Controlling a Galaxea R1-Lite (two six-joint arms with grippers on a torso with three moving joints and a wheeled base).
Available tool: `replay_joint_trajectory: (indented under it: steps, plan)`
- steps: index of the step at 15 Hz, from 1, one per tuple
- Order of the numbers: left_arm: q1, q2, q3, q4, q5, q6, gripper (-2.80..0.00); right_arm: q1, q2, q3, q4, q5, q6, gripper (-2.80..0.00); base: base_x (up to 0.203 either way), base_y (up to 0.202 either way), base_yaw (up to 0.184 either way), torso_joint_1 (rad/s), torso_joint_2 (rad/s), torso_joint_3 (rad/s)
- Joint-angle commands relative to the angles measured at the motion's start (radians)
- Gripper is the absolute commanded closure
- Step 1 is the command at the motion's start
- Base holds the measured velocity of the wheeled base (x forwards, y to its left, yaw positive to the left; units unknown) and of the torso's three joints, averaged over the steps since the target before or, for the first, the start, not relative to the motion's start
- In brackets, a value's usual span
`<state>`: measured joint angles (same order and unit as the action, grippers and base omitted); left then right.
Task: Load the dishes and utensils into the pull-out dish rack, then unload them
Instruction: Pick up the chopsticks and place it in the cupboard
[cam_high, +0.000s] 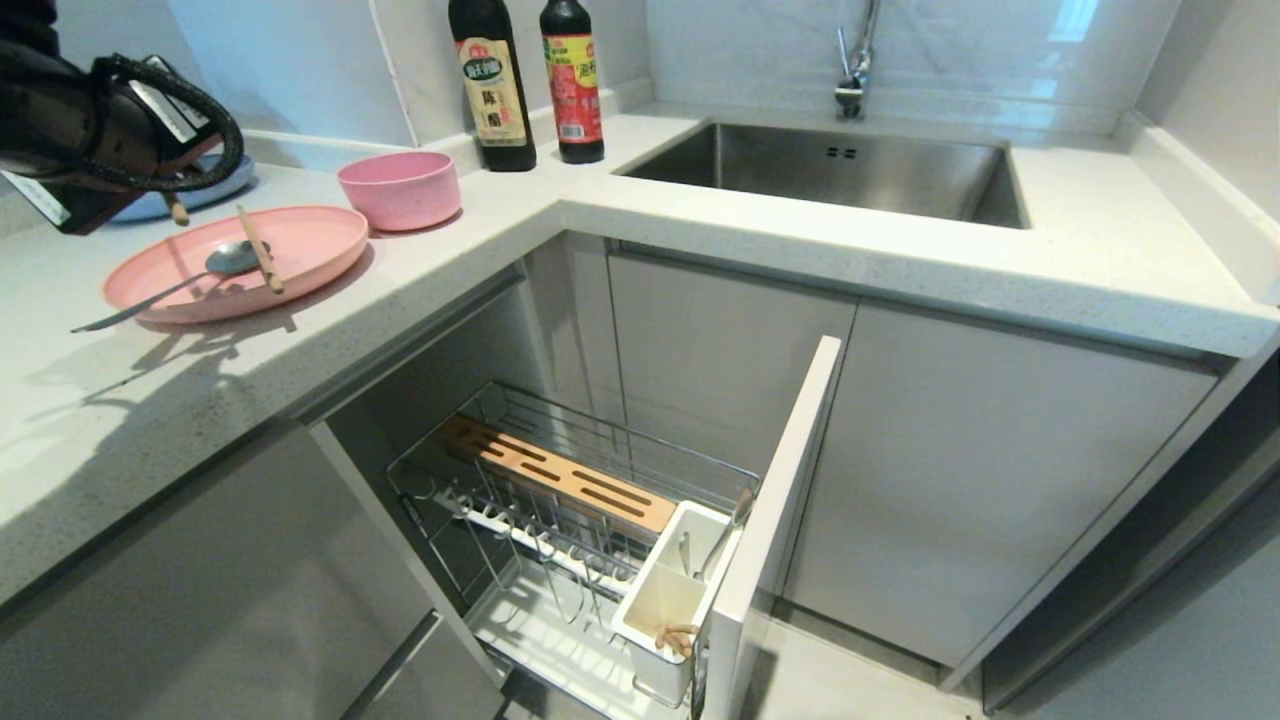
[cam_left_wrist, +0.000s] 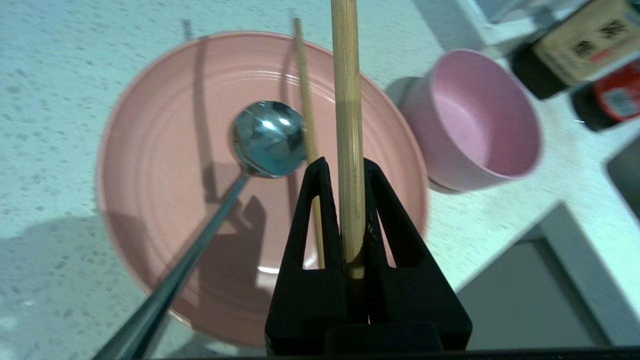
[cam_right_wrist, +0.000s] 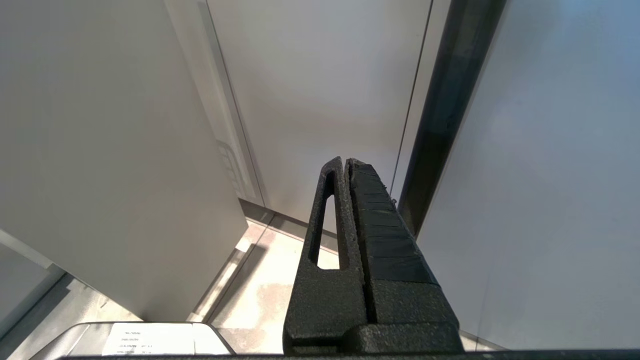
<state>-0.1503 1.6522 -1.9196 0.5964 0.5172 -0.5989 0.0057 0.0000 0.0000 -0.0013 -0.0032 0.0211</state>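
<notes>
My left gripper (cam_left_wrist: 346, 167) is shut on one wooden chopstick (cam_left_wrist: 348, 125), held a little above the pink plate (cam_left_wrist: 165, 125). The other chopstick (cam_left_wrist: 305, 100) lies across the plate beside the metal spoon (cam_left_wrist: 268, 138), whose handle runs out over the rim. The pink bowl (cam_left_wrist: 480, 120) stands on the counter next to the plate. In the head view my left arm (cam_high: 120, 130) hangs over the plate (cam_high: 320, 245) at the far left. The pull-out dish rack (cam_high: 620, 450) stands open below the counter, with its bamboo strip (cam_high: 560, 480) and white utensil cup (cam_high: 670, 590). My right gripper (cam_right_wrist: 346, 162) is shut and parked low by the cabinet fronts.
Two dark bottles (cam_high: 492, 80) stand at the back of the counter beside the bowl (cam_high: 400, 190). A steel sink (cam_high: 830, 165) with a faucet (cam_high: 855, 60) is to the right. A blue plate (cam_high: 215, 185) shows behind my left arm. The rack's grey front panel (cam_high: 790, 480) juts out.
</notes>
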Motion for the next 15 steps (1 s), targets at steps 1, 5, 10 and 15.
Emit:
replay_joint_trajectory:
  steps: [1, 5, 10, 15]
  plan:
    - [-0.017, -0.063, 0.001, 0.002, -0.05, -0.025, 0.0, 0.0, 0.0, 0.002, 0.0, 0.0, 0.0, 0.0, 0.0, 0.0, 0.0, 0.0, 0.0, 0.0]
    - [-0.188, -0.173, 0.023, 0.044, -0.167, -0.095, 0.0, 0.0, 0.0, 0.002, 0.0, 0.0, 0.0, 0.0, 0.0, 0.0, 0.0, 0.0, 0.0, 0.0]
    - [-0.48, -0.256, 0.053, 0.243, -0.397, -0.149, 0.0, 0.0, 0.0, 0.002, 0.0, 0.0, 0.0, 0.0, 0.0, 0.0, 0.0, 0.0, 0.0, 0.0]
    - [-0.615, -0.175, 0.025, 0.575, -0.533, -0.152, 0.0, 0.002, 0.0, 0.002, 0.0, 0.0, 0.0, 0.0, 0.0, 0.0, 0.0, 0.0, 0.0, 0.0]
